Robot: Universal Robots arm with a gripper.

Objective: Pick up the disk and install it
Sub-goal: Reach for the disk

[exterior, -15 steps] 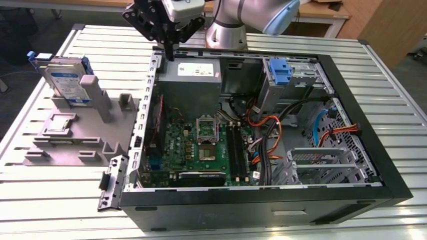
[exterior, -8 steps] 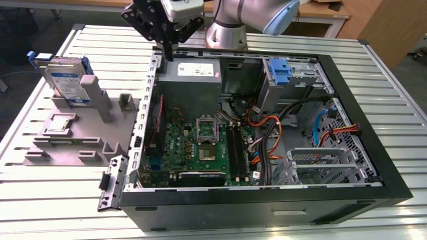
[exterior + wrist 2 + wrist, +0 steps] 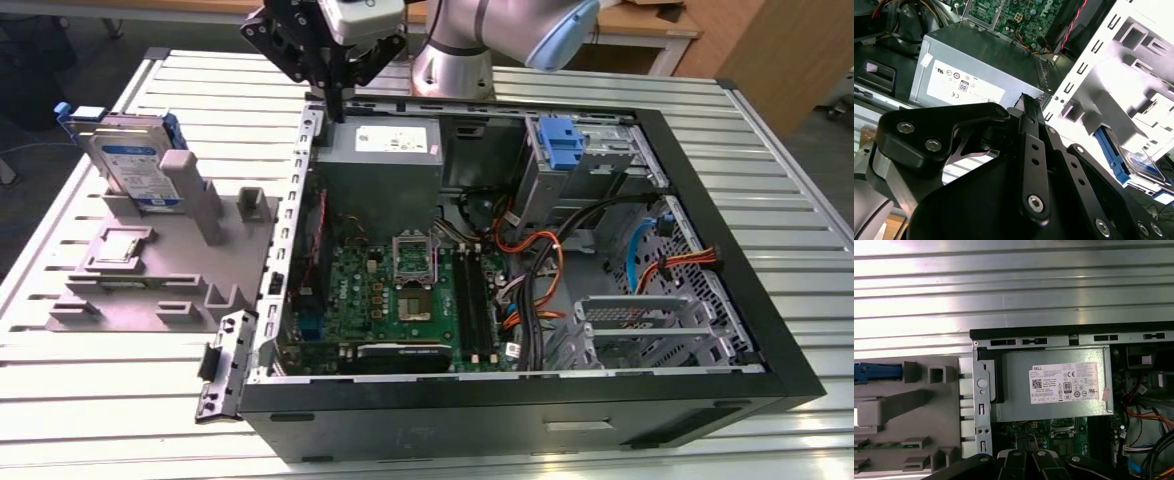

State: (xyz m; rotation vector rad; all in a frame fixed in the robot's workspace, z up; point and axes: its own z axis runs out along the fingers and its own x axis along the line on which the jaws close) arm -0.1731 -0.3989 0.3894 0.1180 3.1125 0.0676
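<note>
Gripper (image 3: 334,108): jaws look clenched on each other with nothing between them. In the second wrist view the 2 finger links meet at the tip with no gap I can make out. It hangs tip-down over the far-left corner of the open computer case (image 3: 747,385), just above the case wall and beside the power supply (image 3: 380,150), the grey box with the white sticker.

Disk (image 3: 136,165): not in hand. It stands on edge in the grey fixture (image 3: 134,265) on the slatted table (image 3: 80,440), at the exterior view's left, outside the case and apart from the gripper. Blue bracket around it, label facing the camera, nothing touching it.

Inside the case: motherboard (image 3: 400,290) on the floor, cables to its right, a bare blue clip (image 3: 561,140) at the far side by the drive bays, a metal cage (image 3: 647,320) at the near right. From here I can't tell which bay is meant for the disk.

Step in hand, my read: the approach to the pick. No part of the install is done.

What a pick calls for, as I judge it:
- jaws parted enough to take the bracketed drive
- tool over the fixture, left of the case wall
- fingers lined up across the disk's thin upper edge
- a straight descent

Watch the fixture's upright posts, which stand close by the disk.
</note>
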